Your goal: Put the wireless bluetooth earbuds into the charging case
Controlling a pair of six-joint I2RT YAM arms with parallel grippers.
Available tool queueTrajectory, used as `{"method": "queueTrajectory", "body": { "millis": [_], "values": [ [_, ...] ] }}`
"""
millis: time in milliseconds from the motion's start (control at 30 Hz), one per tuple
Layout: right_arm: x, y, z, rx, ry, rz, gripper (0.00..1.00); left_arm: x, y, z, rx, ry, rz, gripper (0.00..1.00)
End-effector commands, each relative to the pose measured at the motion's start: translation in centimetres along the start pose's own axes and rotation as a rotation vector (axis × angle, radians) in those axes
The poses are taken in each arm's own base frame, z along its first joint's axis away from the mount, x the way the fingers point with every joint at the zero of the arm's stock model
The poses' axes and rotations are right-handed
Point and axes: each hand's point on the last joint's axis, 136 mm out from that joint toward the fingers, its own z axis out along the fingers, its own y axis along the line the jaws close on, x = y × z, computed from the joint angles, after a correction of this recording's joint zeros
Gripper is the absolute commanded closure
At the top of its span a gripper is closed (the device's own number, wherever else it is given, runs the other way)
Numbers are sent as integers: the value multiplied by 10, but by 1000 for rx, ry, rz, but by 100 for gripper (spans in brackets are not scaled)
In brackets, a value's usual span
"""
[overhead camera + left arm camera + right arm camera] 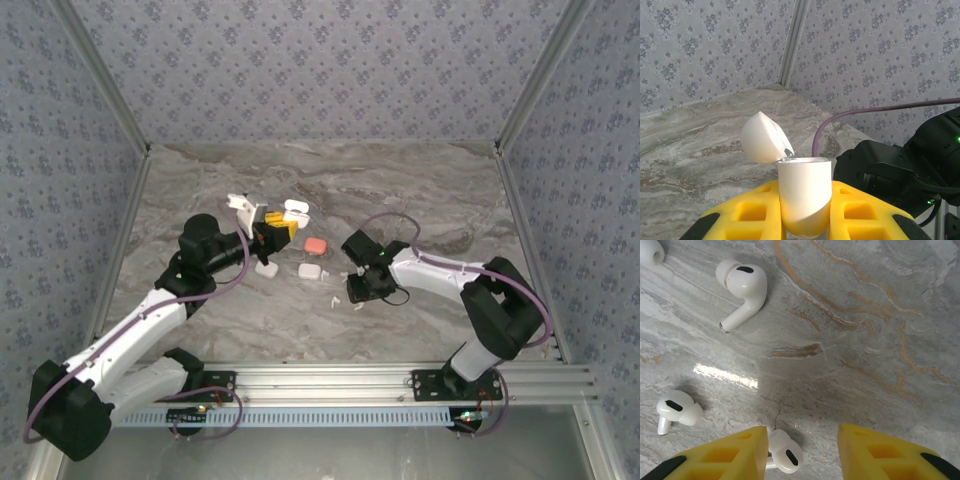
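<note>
My left gripper [805, 222] is shut on a white charging case [805, 192], holding it upright between its yellow fingers with the lid [762, 137] flipped open to the left. From above, this gripper [270, 237] sits left of centre, with the case lid [240, 206] sticking up. My right gripper [801, 435] is low over the table, jaws apart. A white earbud [784, 454] lies between them, touching the left finger [735, 455], with a wide gap to the right finger [890, 455]. Other white earbuds [742, 285] [675, 410] lie ahead on the left.
Other cases rest on the marble table [420, 190] between the arms: a coral one [314, 245] and two white ones [309, 270] [266, 268]. Loose earbuds [333, 298] lie by the right gripper [358, 292]. Patterned walls enclose the table.
</note>
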Motion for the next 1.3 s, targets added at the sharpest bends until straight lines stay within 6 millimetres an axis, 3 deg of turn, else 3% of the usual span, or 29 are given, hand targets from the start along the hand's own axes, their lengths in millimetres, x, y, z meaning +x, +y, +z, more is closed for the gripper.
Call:
{"method": "queueTrajectory", "body": {
  "millis": [0,467,700,833,933,1100,1267],
  "values": [
    [1,3,4,13,11,24,58,-9,-4,1,12,-16,7,92],
    [13,8,14,35,57,9,66,-7,-3,2,12,-8,-2,92],
    [7,10,10,35,34,-12,74,-7,-3,2,11,-5,-3,92],
    [-3,13,-3,12,-11,-18,79,-7,-3,2,10,-2,-3,92],
    [-14,14,-21,-29,-75,-26,81,-6,-4,2,12,-1,-5,92],
    [-44,19,-78,-173,-275,-85,81,-9,-8,3,43,-16,-15,92],
    [-81,25,-171,-401,-593,-157,81,-18,-22,7,136,-55,-30,92]
  ]
}}
